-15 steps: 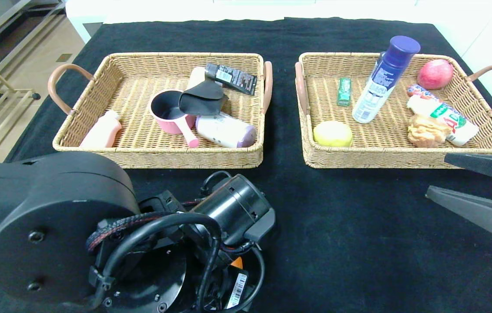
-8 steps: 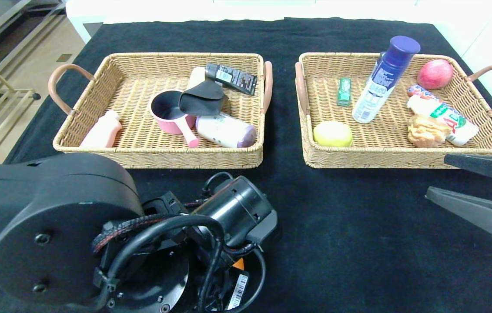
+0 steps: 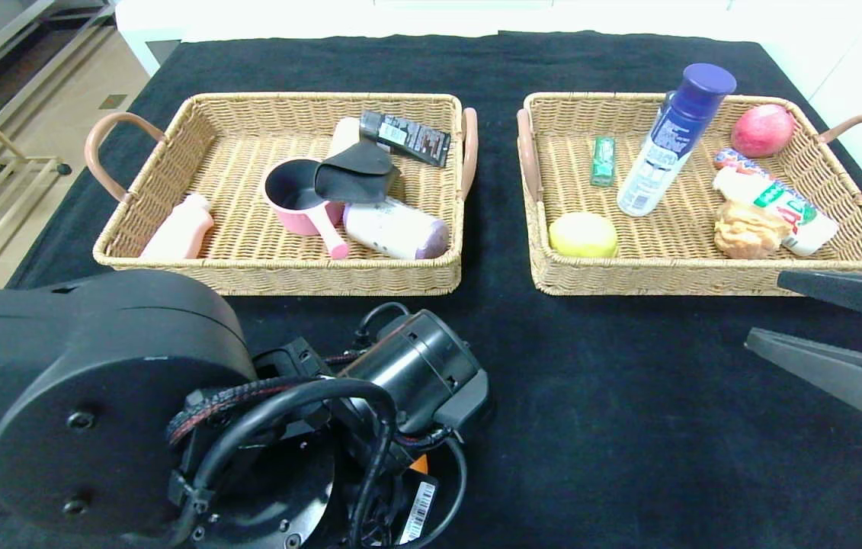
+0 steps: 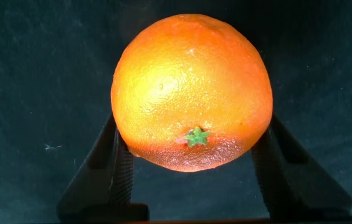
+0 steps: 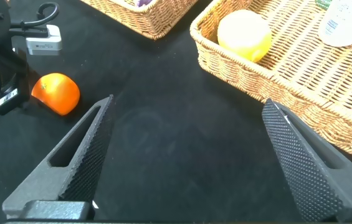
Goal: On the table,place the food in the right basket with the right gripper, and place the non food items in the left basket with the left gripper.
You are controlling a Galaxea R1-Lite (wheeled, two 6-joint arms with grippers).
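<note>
My left gripper (image 4: pixel 193 124) is shut on a round orange (image 4: pixel 192 90), one dark finger (image 4: pixel 104 171) pressed against each side, just over the black table (image 3: pixel 629 427). The head view hides that gripper under the left arm (image 3: pixel 118 404) at the near left. The right wrist view shows the orange (image 5: pixel 56 93) low by the cloth. My right gripper (image 3: pixel 763 311) hangs open and empty in front of the right basket (image 3: pixel 705 280). That basket holds a blue-capped bottle (image 3: pixel 671 141) and a tan bun (image 3: pixel 747 229). The left basket (image 3: pixel 278 278) holds a pink saucepan (image 3: pixel 297 200), a black pouch (image 3: pixel 354 177) and a purple-lidded canister (image 3: pixel 394 227).
A red apple (image 3: pixel 762 130), a green pack (image 3: pixel 603 160), a yellow round piece (image 3: pixel 583 234) and a white packet (image 3: pixel 777 200) also lie in the right basket. A pink bottle (image 3: pixel 181 229) and a dark tube (image 3: pixel 406 137) lie in the left one.
The left arm has edged slightly to the right and lower in the head view. The right gripper and the baskets' contents have not moved.
</note>
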